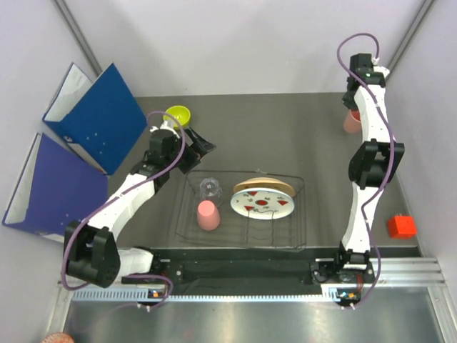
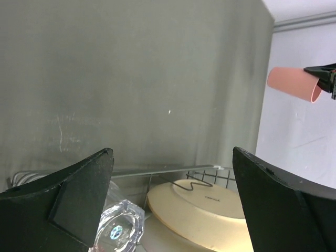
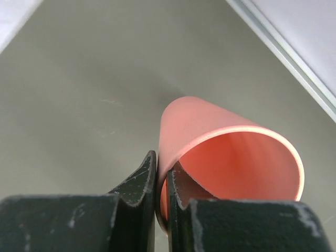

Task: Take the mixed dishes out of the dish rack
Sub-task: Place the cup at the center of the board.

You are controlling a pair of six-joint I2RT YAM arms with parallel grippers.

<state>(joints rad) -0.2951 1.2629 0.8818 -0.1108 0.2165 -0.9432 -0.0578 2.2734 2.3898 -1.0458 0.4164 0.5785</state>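
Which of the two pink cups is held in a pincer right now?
The cup at the far right, its rim pinched in the right pincer; the other cup sits untouched in the dish rack.

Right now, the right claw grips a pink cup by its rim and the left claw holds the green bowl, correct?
Only the left part is wrong. The left claw is open and empty, as the left wrist view shows; the green bowl sits on the table. The right claw does grip the pink cup by its rim.
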